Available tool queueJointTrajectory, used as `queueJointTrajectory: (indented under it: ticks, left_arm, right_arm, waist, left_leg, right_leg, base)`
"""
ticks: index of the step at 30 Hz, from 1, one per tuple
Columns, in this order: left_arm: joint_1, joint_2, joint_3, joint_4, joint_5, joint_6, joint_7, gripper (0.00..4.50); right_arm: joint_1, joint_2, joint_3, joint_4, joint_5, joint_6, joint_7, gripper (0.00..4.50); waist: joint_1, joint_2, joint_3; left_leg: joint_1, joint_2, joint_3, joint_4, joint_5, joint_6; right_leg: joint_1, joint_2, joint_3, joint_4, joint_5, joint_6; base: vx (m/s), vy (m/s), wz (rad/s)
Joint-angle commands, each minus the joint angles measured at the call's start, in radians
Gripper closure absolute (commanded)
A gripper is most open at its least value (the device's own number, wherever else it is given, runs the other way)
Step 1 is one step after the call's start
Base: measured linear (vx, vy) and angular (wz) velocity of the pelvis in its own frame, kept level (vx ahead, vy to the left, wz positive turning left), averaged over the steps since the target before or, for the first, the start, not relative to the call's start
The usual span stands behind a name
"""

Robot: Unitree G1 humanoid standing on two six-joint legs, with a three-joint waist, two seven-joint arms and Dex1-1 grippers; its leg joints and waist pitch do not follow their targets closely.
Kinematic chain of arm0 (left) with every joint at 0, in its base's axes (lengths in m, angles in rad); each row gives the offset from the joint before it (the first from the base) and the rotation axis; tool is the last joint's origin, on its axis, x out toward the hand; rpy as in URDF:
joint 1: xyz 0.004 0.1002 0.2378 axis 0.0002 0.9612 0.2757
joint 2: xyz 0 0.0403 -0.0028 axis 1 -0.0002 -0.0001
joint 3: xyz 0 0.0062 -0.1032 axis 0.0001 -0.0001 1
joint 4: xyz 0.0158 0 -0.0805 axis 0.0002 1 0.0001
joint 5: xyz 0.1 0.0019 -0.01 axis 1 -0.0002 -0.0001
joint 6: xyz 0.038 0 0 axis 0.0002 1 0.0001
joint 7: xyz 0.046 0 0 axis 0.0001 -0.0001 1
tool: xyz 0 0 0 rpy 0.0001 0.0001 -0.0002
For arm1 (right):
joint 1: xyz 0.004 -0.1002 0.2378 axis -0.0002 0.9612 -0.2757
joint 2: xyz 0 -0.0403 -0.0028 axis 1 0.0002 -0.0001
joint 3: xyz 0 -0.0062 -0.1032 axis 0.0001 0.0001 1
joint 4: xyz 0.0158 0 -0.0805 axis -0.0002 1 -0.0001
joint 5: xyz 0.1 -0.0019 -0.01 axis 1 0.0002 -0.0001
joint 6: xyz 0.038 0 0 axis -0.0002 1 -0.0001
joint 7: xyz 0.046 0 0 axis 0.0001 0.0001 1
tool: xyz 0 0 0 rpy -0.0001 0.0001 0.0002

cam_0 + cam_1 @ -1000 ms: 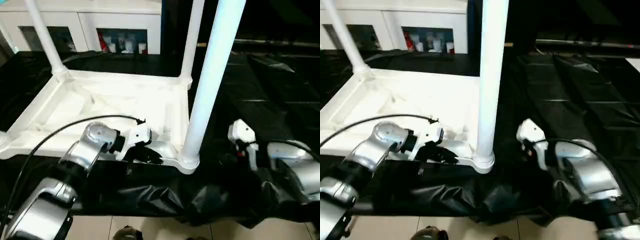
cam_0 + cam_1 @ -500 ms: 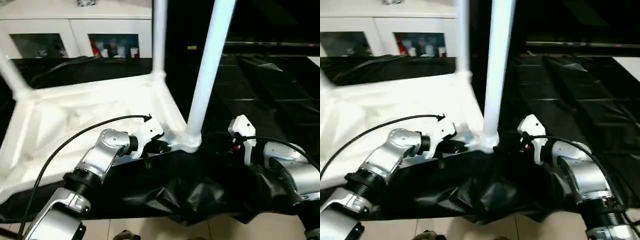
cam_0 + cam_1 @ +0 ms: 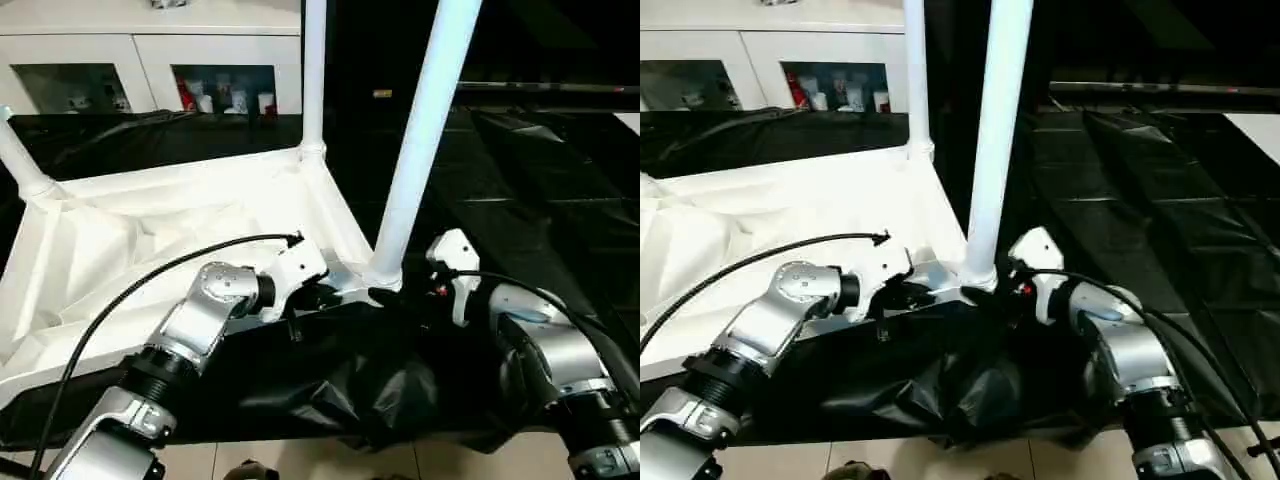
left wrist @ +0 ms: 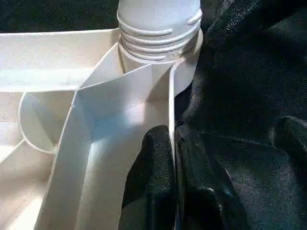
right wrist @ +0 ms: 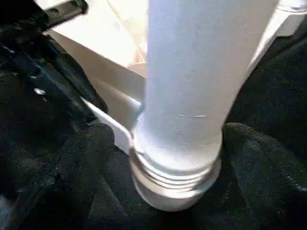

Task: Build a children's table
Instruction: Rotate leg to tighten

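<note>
The children's table lies upside down on the black-draped surface, its white ribbed top (image 3: 150,230) facing up. The near leg (image 3: 420,130) stands in the near right corner socket (image 4: 158,28). A second leg (image 3: 313,70) rises at the far corner and a third (image 3: 20,165) at the left. My left gripper (image 4: 171,136) is shut on the top's thin rim, one finger either side, just beside that socket. My right gripper (image 5: 175,143) straddles the near leg's base, its fingers (image 5: 91,148) spread open around it.
The black cloth (image 3: 380,390) bunches in folds along the front edge, under both grippers. A black cable (image 3: 150,275) arcs over the table top from my left arm. White cabinets (image 3: 220,60) with small items stand behind. Tiled floor shows below the front edge.
The table top has swung round on the cloth with my left gripper still on its rim. My right gripper has come in around the near leg's base and spread wider.
</note>
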Motion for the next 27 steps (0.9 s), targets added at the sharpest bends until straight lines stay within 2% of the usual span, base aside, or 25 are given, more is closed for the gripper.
queueJointTrajectory:
  ticks: [1,2,4,9,12,18,27]
  left_arm:
    - [0.016,0.005,-0.021,-0.001,0.006,0.008,-0.017,4.50]
    - [0.017,0.008,-0.021,-0.005,0.006,0.010,-0.019,4.50]
    - [0.018,0.013,-0.021,-0.008,0.006,0.011,-0.022,4.50]
    - [0.019,0.024,-0.022,-0.009,0.004,0.012,-0.032,4.50]
    - [0.020,0.028,-0.022,-0.010,0.003,0.014,-0.036,4.50]
    - [0.019,0.036,-0.020,-0.007,0.003,0.014,-0.040,4.50]
    - [0.015,0.040,-0.015,-0.003,0.000,0.018,-0.038,4.50]
  right_arm:
    - [-0.022,0.003,0.007,0.011,-0.015,-0.015,0.001,0.42]
    - [-0.033,0.011,0.001,0.026,-0.014,-0.022,-0.002,0.42]
    - [-0.042,0.017,-0.004,0.039,-0.009,-0.033,-0.002,0.42]
    - [-0.062,0.018,0.004,0.072,-0.007,-0.047,0.019,0.89]
    - [-0.068,0.018,0.011,0.089,-0.015,-0.055,0.033,1.14]
    - [-0.078,0.021,0.015,0.117,-0.019,-0.073,0.050,1.67]
    - [-0.086,0.026,0.013,0.145,-0.023,-0.091,0.062,1.92]
  waist:
    - [0.003,-0.024,-0.066]
    - [0.002,-0.028,-0.066]
    - [0.002,-0.027,-0.065]
    - [0.002,-0.028,-0.065]
    - [0.002,-0.031,-0.064]
    - [0.001,-0.030,-0.061]
    - [-0.001,-0.032,-0.058]
  left_leg:
    - [0.021,0.073,-0.050,-0.075,-0.232,0.035]
    - [0.024,0.074,-0.050,-0.076,-0.238,0.032]
    - [0.024,0.075,-0.050,-0.077,-0.239,0.030]
    - [0.023,0.075,-0.049,-0.078,-0.229,0.031]
    - [0.023,0.075,-0.049,-0.079,-0.239,0.030]
    - [0.026,0.077,-0.050,-0.081,-0.259,0.021]
    - [0.026,0.077,-0.051,-0.083,-0.276,0.017]
  right_leg:
    - [0.035,-0.092,0.052,-0.094,-0.417,-0.157]
    - [0.034,-0.092,0.054,-0.094,-0.422,-0.152]
    - [0.032,-0.093,0.055,-0.095,-0.413,-0.156]
    - [0.034,-0.092,0.055,-0.089,-0.378,-0.167]
    - [0.035,-0.092,0.055,-0.091,-0.387,-0.167]
    - [0.032,-0.093,0.056,-0.095,-0.411,-0.165]
    - [0.031,-0.094,0.057,-0.097,-0.425,-0.165]
  base:
    - [0.000,0.000,0.00]
    - [0.000,0.000,0.00]
    - [0.000,0.000,0.00]
    - [0.000,0.000,0.00]
    - [0.000,0.000,0.00]
    - [0.000,0.000,0.00]
    - [0.000,0.000,0.00]
